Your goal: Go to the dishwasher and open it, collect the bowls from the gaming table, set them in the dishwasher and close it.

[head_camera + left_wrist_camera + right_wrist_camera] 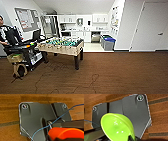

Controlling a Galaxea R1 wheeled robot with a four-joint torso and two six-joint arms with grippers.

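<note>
Right wrist view: yellow-green bowl point(116, 129) sits tilted at the right gripper, over brown wood floor point(159, 112); a dark finger point(130, 138) touches its rim, looks gripped. Left wrist view: an orange rounded object point(66, 133) close to the camera; can't tell the left fingers' state. Head view: dishwasher point(95, 37) in the far kitchenette, foosball table point(62, 45) ahead-left, standing person point(6, 35) at far left.

brown wood floor point(112, 72), white walls point(125, 25), white kitchen cabinets point(75, 18) behind.
</note>
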